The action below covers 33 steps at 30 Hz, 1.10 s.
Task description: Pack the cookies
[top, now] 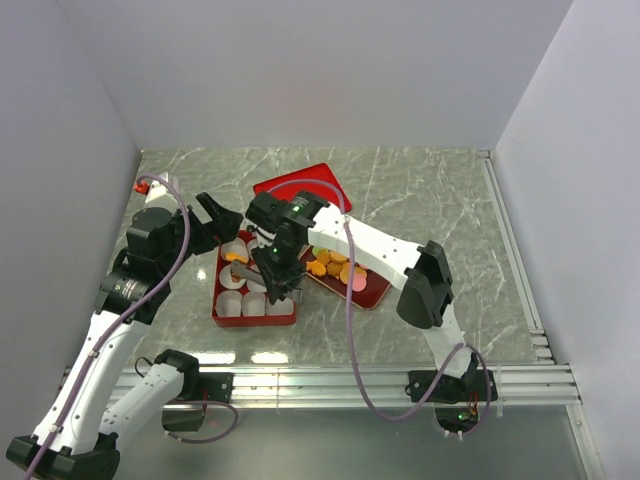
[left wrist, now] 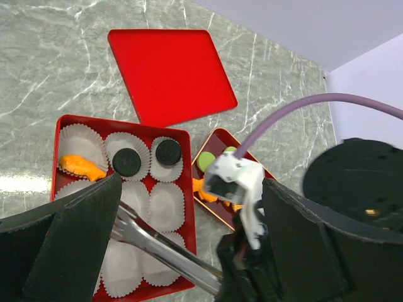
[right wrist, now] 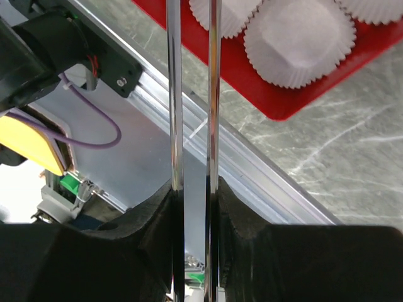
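I'm seeing the right gripper [right wrist: 194, 196] pinching a pair of tongs [right wrist: 211, 94] between its black foam pads [right wrist: 148, 226]. The jaws are closed in narrow on the two thin, shiny steel blades, and I can't tell if the tips are carrying anything. The left gripper [top: 222, 218] is hanging wide open and holding nothing, at the far left side of the box [left wrist: 60, 129]. I'm judging the packing as just started. Only three pleated white paper cups [left wrist: 167, 204] are showing pieces: an irregular orange piece [left wrist: 82, 166] far left and two flat matte black discs [left wrist: 126, 162] beside it. The nearer cups are looking empty. Most of the cookies [top: 340, 266], orange with some green and pink, are sitting piled in the small red tray [left wrist: 218, 139] just right of the box. The glossy red rectangular lid [left wrist: 170, 72] is lying off the box, farther back on the grey marbled table [top: 430, 190], so I'm counting filling and closing as left.
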### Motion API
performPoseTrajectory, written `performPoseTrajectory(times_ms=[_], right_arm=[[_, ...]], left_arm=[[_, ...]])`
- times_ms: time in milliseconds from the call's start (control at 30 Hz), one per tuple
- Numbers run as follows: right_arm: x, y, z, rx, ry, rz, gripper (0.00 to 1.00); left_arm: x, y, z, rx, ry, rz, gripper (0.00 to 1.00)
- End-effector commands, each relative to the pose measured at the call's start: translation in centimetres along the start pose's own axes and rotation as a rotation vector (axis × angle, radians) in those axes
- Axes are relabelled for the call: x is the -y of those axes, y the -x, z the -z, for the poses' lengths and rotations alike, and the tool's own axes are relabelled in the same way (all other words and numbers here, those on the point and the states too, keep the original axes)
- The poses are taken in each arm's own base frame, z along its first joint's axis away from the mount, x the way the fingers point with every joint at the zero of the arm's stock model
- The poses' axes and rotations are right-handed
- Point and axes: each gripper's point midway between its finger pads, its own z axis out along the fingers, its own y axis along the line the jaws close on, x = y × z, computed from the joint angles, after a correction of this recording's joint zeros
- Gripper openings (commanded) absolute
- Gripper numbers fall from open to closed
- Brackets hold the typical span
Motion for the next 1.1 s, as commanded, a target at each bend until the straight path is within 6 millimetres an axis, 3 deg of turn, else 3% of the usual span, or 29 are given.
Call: performPoseTrajectory(times_ms=[0,600,1067], right_arm=[[-1.4,1.3,0.5,0.035,0.033,0.049,0.21],[-0.1,2.6,-3.2,0.011,-0.009,0.033,0.24],[0.2,3.1,-4.0,0.015,-0.021,0.031,0.41]], left_arm=[[1.3,1.3,0.7,0.033,-0.045,-0.01,0.99],[1.3,1.2,0.8,0.033,-0.047,-0.014,0.99],[1.4,1.0,0.5,0.019,-0.056,-0.014,1.0]])
